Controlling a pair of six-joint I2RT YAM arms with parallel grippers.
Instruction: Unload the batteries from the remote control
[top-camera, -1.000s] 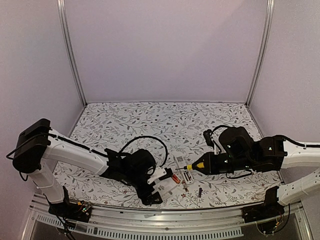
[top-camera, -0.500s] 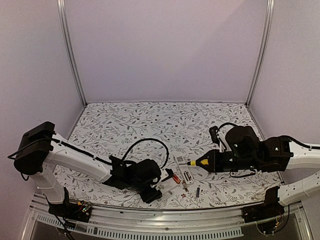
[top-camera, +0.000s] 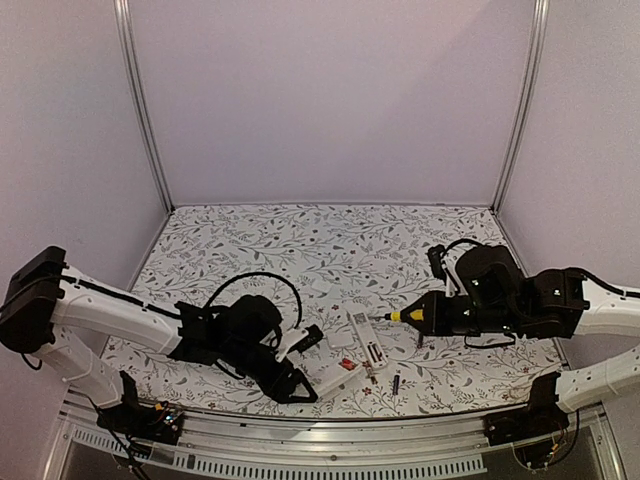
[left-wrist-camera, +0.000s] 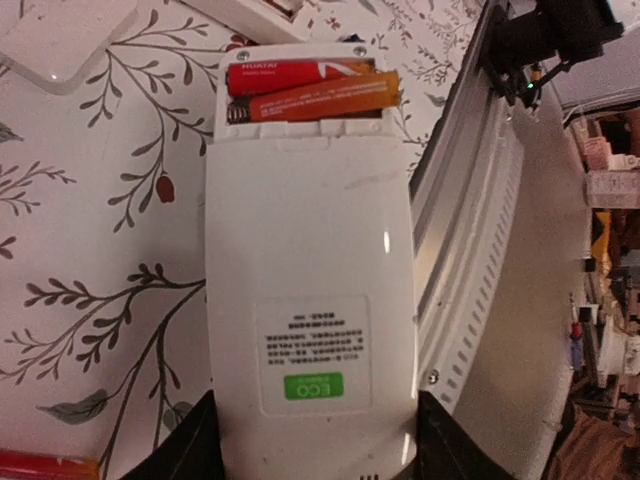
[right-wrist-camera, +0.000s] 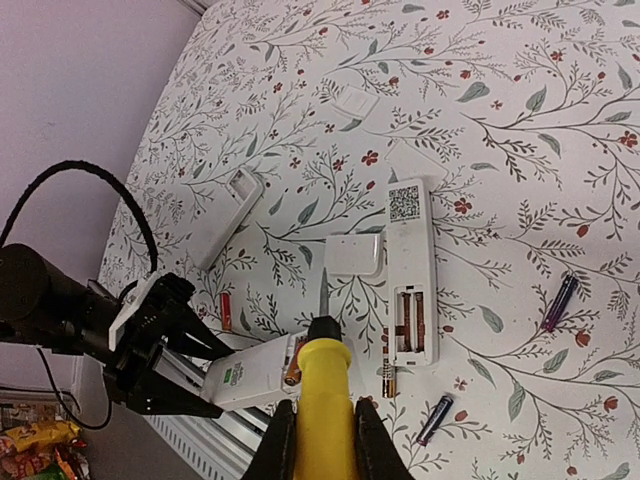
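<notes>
Left claw (left-wrist-camera: 315, 455) grips the label end of a white remote control (left-wrist-camera: 310, 280), one dark finger (left-wrist-camera: 185, 445) against each long edge. The left wrist view shows the remote's open bay, with two red-orange batteries (left-wrist-camera: 310, 90) lying side by side in it. Right claw (right-wrist-camera: 322, 440) is closed around a yellow-handled tool (right-wrist-camera: 322, 375). The right wrist view shows a second remote (right-wrist-camera: 412, 265), which has a QR sticker and an open bay, with a dark loose battery (right-wrist-camera: 560, 300) to its right on the patterned table (right-wrist-camera: 520, 80). Both claws' fingers are cut off by the frame edge. A green "ECO" label (left-wrist-camera: 313, 387) is legible; the finer print is not.
</notes>
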